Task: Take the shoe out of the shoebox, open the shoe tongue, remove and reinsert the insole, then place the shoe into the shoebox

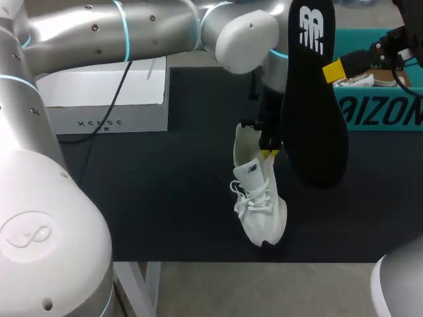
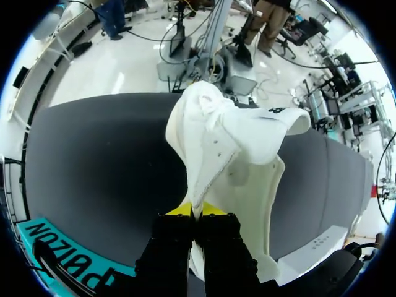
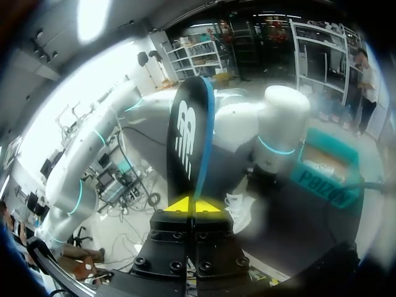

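Insole point(image 1: 314, 112) in R jaws, shoe point(image 1: 261, 205) in L jaws; teal shoebox point(image 1: 380, 115) beyond, white box point(image 1: 99, 92) left.

- The table point(image 1: 158, 205) has a matte black top that fills most of the head view. Its straight front edge runs across well below the middle of the scene. From the left wrist view the same top shows as a broad dark grey sheet point(image 2: 99, 167).
- A flat white box point(image 1: 99, 92) sits at the table's back left. It is well apart from everything in the middle, and one long pale grey side, with a line of small dark print, faces the front.
- A thin black cable point(image 1: 117, 98) crosses the white box's top, drops over its front side and reaches the black top.
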You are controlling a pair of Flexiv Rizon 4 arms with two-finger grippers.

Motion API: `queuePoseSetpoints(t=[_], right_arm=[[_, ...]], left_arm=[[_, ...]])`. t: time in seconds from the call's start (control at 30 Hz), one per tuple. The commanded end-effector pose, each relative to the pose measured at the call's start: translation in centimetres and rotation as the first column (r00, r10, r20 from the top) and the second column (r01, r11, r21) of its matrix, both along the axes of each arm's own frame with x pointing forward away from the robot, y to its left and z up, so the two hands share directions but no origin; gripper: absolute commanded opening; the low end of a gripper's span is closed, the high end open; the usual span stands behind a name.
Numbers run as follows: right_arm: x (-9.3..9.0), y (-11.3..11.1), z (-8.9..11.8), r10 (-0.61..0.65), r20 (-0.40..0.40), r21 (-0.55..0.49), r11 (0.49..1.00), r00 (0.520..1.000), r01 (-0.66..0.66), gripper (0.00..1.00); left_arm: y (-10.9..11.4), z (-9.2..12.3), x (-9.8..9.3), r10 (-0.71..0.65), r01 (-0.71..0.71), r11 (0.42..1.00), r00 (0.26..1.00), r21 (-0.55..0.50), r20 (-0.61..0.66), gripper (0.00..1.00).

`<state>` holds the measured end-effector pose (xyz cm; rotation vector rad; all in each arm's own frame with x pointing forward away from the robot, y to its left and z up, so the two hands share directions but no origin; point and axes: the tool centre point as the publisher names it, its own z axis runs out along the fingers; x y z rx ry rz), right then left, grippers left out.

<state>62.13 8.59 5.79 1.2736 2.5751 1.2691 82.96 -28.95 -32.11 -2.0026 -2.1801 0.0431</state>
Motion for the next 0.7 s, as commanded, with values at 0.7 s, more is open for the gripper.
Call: queuePoseSetpoints(t=[0.7], right_arm=[[0.1,0.1,0.1,0.001,-0.003,-0.002,1.000,1.000,-0.001,0.00]], left_arm=[[-1.6,-3.2,0.0,0.021,-0.018,0.998,0.999,0.068,-0.041,0.00]])
